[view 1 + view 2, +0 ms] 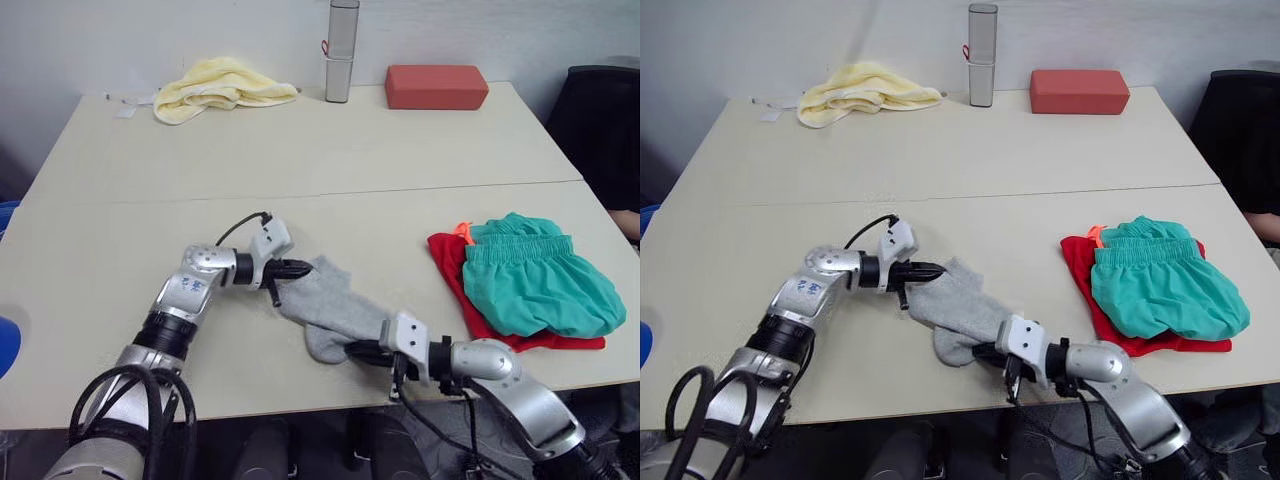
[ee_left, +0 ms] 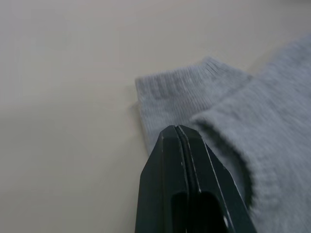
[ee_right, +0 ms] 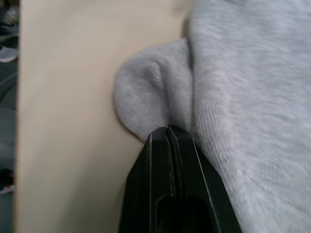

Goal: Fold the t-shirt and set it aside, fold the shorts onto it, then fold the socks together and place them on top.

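The light grey socks [image 1: 335, 308] lie stacked on the table near its front edge, stretched between my two grippers. My left gripper [image 1: 300, 268] is shut on their cuff end [image 2: 175, 92], where the fabric bunches up beside the fingers. At the toe end [image 3: 146, 97], close to the table edge, my right gripper [image 1: 362, 350] is also shut on them. To the right, the teal-green shorts [image 1: 530, 285] rest folded on the folded red t-shirt [image 1: 448, 258], with an orange drawstring [image 1: 462, 229] poking out.
Along the table's far edge sit a pale yellow towel [image 1: 220, 88], a tall clear container [image 1: 341, 50] and a brick-red block [image 1: 436, 86]. A dark chair [image 1: 600, 120] stands off the right side. A seam [image 1: 300, 193] crosses the tabletop.
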You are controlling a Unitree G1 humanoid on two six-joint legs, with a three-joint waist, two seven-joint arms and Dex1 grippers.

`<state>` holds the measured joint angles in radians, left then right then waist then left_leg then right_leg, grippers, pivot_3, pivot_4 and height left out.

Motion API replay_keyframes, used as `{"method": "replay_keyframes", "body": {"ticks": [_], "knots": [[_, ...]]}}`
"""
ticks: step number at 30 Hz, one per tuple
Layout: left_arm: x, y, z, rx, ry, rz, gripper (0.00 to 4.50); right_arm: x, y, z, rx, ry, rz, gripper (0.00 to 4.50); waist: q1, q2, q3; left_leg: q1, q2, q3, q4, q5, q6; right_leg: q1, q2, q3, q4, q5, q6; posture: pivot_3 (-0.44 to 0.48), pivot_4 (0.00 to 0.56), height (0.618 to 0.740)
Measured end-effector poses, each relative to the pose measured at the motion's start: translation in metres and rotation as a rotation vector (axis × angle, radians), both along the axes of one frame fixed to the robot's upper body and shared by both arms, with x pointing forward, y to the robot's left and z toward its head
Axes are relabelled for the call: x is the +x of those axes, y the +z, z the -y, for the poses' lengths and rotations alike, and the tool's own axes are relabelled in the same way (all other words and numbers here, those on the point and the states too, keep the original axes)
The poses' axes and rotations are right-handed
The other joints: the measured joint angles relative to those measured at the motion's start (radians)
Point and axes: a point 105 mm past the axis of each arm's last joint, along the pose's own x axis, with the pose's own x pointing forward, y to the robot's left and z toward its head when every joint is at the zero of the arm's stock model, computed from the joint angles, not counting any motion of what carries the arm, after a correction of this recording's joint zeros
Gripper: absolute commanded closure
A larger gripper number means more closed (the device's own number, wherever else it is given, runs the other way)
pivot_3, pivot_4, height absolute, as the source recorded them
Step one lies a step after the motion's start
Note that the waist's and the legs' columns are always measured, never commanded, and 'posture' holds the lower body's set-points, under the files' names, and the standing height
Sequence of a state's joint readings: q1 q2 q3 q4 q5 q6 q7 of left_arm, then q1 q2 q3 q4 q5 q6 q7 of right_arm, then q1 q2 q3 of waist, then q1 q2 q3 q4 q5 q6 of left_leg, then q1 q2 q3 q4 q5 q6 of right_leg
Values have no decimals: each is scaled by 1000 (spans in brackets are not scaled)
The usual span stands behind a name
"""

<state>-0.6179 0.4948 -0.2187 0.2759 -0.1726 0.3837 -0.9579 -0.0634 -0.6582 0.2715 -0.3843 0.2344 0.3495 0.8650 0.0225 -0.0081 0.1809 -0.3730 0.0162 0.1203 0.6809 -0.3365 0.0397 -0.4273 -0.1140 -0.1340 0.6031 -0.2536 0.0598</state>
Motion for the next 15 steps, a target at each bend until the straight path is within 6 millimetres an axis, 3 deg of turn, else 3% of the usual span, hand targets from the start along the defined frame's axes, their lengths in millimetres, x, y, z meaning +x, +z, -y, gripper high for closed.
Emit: {"method": "replay_keyframes", "body": {"ticks": [7,11,15], "knots": [[-26,-4,-14,12,52,-48,4500,18,9,34,-81,-39,13,4471,3,0,0,0,0,-1,0,-1,1,1,-1,0,0,0,0,0,150,740],[-43,-7,-11,-11,67,-84,4500,28,13,43,-96,-23,26,4471,2,0,0,0,0,-1,0,-1,0,1,-1,0,0,0,0,0,150,740],[-45,0,-17,-59,110,-85,4500,30,19,48,-67,-2,28,4471,3,0,0,0,0,-1,0,-1,0,0,-1,0,0,0,0,0,150,740]]}}
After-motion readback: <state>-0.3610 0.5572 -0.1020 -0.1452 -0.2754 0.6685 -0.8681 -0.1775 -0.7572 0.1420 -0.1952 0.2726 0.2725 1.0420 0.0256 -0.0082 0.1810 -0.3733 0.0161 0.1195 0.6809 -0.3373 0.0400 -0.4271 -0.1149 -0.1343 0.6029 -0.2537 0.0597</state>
